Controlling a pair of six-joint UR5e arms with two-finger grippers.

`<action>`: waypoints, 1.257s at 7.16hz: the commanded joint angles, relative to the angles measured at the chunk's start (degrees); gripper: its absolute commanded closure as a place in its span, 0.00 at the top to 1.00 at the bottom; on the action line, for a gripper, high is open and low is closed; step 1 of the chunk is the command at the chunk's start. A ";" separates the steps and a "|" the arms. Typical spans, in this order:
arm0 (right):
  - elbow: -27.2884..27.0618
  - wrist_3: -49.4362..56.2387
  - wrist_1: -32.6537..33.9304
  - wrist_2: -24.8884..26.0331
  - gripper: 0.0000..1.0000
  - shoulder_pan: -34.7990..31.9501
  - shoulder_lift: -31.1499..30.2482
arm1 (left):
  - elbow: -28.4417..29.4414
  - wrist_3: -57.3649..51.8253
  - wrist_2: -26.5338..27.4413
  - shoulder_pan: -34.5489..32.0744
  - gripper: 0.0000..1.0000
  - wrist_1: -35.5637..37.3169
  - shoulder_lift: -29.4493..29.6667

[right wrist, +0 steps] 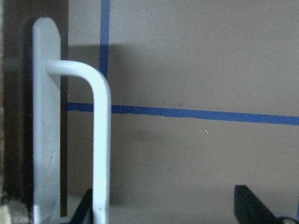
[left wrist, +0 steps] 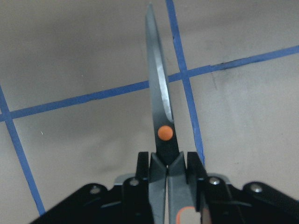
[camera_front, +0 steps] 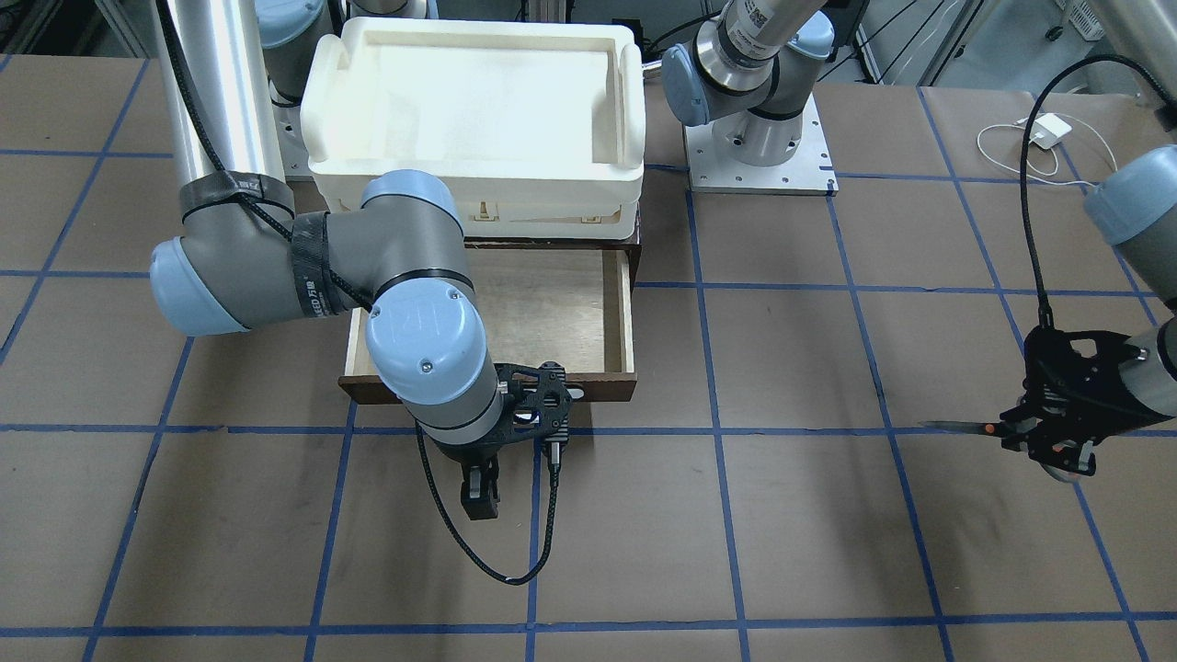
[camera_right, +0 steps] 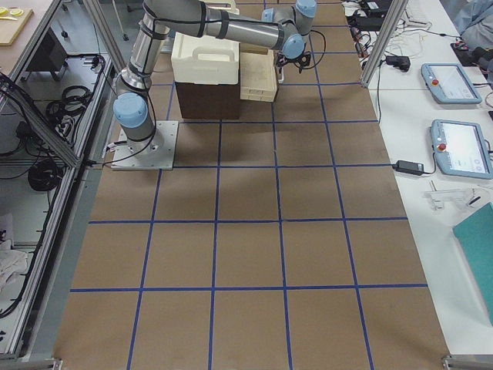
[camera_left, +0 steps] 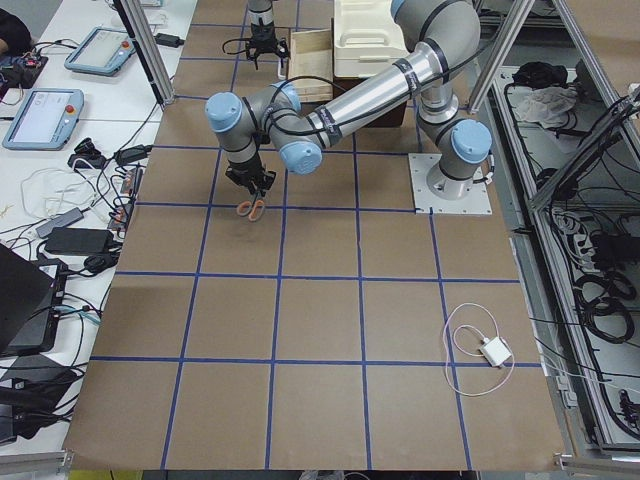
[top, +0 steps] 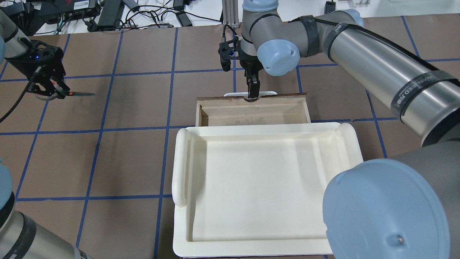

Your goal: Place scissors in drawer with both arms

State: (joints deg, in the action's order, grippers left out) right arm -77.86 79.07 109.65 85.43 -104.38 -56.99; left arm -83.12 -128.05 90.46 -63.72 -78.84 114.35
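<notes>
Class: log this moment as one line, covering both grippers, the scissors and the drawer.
left gripper: shut on scissors, held above table | right gripper: open, at white handle | drawer: open, scissors not inside

right arm (camera_front: 262,276) + left arm (camera_front: 1136,207): silver tubes, grey joints, light-blue caps
right: black strap bands (camera_front: 311,267) with white lettering, screw (camera_front: 426,366) in cap above tool, black cable (camera_front: 552,515) looping beside tool
</notes>
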 commanded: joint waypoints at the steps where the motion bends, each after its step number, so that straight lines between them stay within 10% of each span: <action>1: 0.26 -0.23 -0.04 -0.18 1.00 0.23 0.04 | -0.02 0.00 -0.20 0.00 0.00 0.00 0.00; 9: 0.34 -3.47 -0.13 -0.62 1.00 0.85 -0.49 | -0.20 0.08 -0.20 -1.05 0.00 0.00 0.00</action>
State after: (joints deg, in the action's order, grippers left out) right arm -77.46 76.72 109.55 84.94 -103.56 -57.36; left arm -83.32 -127.97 90.17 -64.31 -78.84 114.37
